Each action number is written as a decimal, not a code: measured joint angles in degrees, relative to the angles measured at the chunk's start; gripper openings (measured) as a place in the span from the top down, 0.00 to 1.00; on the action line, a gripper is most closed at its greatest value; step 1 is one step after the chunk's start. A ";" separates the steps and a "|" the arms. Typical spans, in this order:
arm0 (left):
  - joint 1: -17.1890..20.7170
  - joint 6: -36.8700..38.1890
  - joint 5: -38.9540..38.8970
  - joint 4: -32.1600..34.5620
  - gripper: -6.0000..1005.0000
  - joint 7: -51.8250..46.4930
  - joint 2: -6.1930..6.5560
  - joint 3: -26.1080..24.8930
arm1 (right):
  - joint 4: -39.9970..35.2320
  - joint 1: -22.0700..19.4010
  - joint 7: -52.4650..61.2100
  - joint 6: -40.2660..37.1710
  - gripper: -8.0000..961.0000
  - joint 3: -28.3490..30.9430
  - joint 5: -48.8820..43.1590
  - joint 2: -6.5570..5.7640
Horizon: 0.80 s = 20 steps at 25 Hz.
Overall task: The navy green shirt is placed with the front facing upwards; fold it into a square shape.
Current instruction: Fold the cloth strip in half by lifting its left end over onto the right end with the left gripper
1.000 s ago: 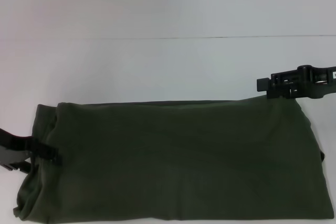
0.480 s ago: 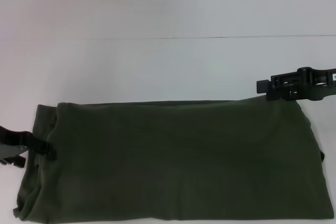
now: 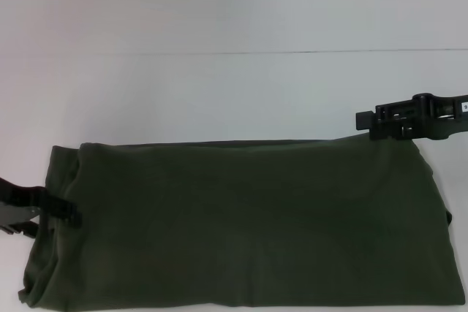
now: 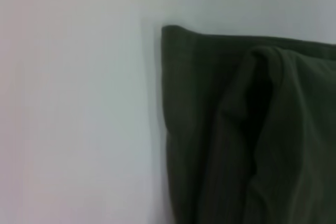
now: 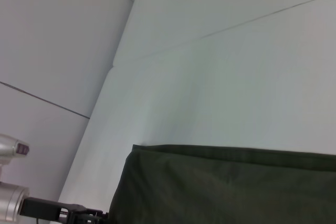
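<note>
The navy green shirt [image 3: 248, 224] lies on the white table as a long flat band running left to right, its plain side up, with no lettering or collar showing. My left gripper [image 3: 71, 214] is at the shirt's left edge, low against the bunched fabric there. Just beyond the shirt's far right corner is my right gripper [image 3: 363, 119], over the table. The left wrist view shows a folded corner of the shirt [image 4: 252, 129] with layered creases. The right wrist view shows the shirt's far edge [image 5: 226, 187] and the left gripper [image 5: 79, 214] farther off.
The white table [image 3: 219, 93] stretches beyond the shirt to a thin seam line [image 3: 292, 52] across the back. The shirt's near edge runs just above the bottom of the head view.
The left gripper shifted slightly along the shirt's left edge, up a little and then back. The right gripper and the shirt stayed where they were.
</note>
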 joint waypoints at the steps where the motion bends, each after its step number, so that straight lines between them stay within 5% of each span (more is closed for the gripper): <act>1: -0.01 -0.01 -0.09 -0.12 0.11 0.19 0.05 -0.44 | 0.00 0.01 0.00 -0.01 0.40 -0.04 0.00 0.00; 20: 0.88 -0.52 0.24 -1.08 0.11 2.03 0.49 -2.33 | 0.09 0.11 0.00 -0.55 0.40 -0.11 0.00 0.13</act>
